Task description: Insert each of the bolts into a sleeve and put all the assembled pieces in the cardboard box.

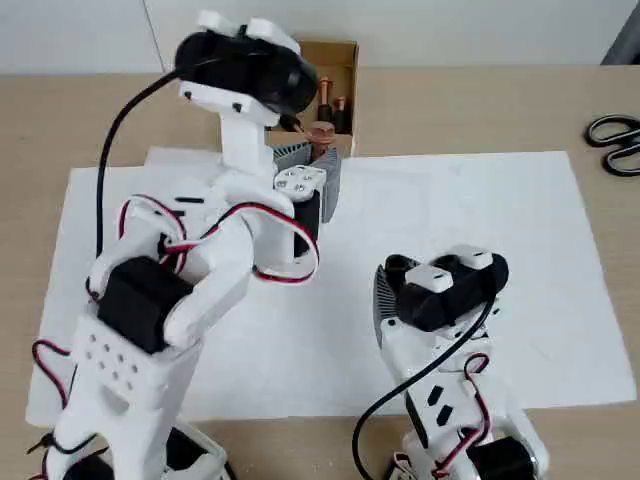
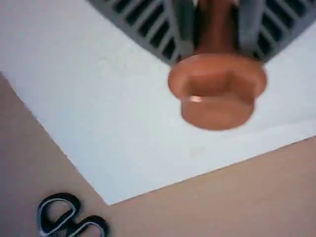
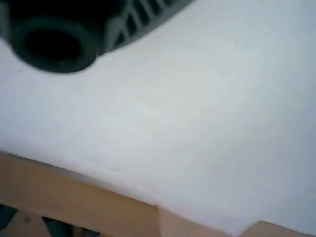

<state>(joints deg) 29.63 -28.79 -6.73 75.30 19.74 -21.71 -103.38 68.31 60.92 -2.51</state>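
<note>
Holding a copper bolt point(image 1: 320, 133) clenched in the left fingers point(image 2: 181, 22) just near of the box point(image 1: 348, 52), right fingers point(image 3: 138, 17) apparently gripping a sleeve point(image 3: 52, 44) over the paper point(image 1: 480, 220), an early release would likely drop the bolt short of the box.

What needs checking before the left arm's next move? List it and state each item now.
1. Hold: left gripper shut on bolt: ok.
2. Sleeve on that bolt: not ok, the visible shaft is bare.
3. Bolt over the cardboard box: cannot tell, it hangs at the near edge.
4. Partner part: right gripper holds a black sleeve: ok.
5. Arms apart: ok.
</note>
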